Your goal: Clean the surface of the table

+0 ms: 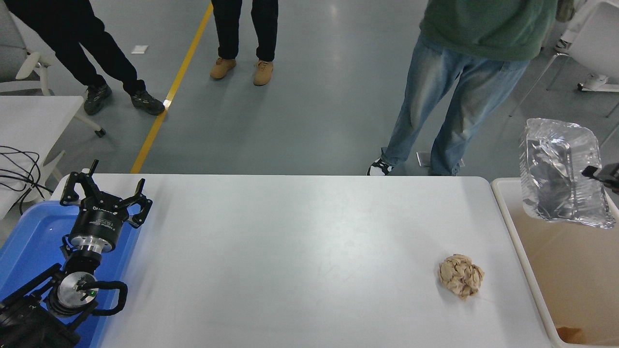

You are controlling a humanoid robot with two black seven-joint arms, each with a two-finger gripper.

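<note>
Foil tray [563,176] pinched by right pincer [596,172] over bin [508,212]; left pincer [104,194] spread, parked; paper wad [460,276] on table surface [300,256]

White table [300,261] fills lower middle of view. Crumpled brown paper ball [461,275] lies on it toward 4 o'clock. Blue tray [29,241] overlaps its 8 o'clock edge.
</note>
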